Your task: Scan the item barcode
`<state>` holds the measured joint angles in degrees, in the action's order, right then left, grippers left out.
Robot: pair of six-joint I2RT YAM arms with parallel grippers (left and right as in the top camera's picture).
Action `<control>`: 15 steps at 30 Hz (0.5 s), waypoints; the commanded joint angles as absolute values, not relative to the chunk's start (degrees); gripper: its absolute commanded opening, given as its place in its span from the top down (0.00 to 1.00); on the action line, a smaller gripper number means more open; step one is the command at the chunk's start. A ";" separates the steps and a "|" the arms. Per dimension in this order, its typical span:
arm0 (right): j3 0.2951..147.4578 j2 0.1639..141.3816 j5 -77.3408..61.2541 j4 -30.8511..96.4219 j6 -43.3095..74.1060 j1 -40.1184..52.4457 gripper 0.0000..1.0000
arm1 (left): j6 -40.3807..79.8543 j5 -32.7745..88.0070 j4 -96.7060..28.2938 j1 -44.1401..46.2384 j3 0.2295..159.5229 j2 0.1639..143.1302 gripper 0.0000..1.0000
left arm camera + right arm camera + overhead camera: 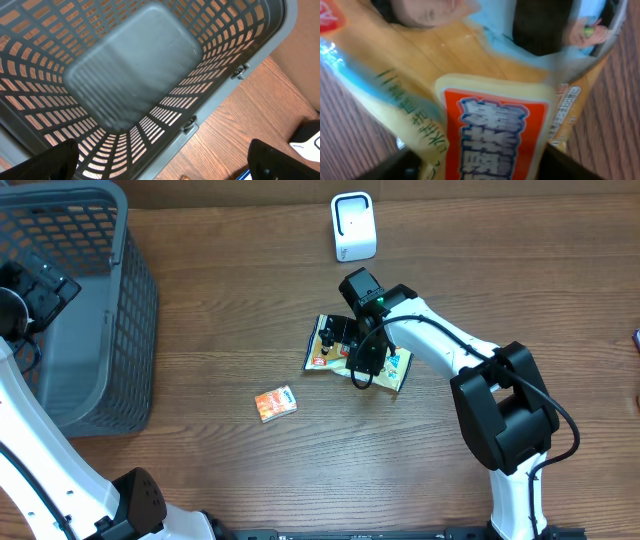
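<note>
A yellow snack packet with an orange label lies flat mid-table, its barcode not visible. My right gripper is down on it. In the right wrist view the packet fills the frame, and both dark fingers press against its sides, with its left edge crumpled up; the right gripper is closing on it. My left gripper hovers over the grey basket. It is open with nothing between its fingertips. The white scanner stands at the far edge.
The grey mesh basket fills the table's left side; its inside holds nothing. A small orange packet lies on the wood left of the yellow one. The scanner's corner shows in the left wrist view.
</note>
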<state>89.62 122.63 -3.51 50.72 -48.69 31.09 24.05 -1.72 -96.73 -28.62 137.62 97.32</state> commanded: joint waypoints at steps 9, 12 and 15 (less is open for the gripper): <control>87.50 124.29 -6.55 48.07 -23.05 31.00 0.96 | 24.64 -1.48 -96.79 -28.86 137.78 97.38 0.00; 91.50 124.14 -4.10 48.49 -10.57 30.89 0.96 | 24.64 -1.48 -96.79 -28.86 137.78 97.38 0.00; 97.69 124.09 -0.62 50.13 2.48 30.17 0.96 | 24.64 -1.48 -96.79 -28.86 137.78 97.38 0.00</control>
<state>92.42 122.37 -3.81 49.52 -15.84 30.61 24.05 -1.72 -96.73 -28.62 137.62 97.32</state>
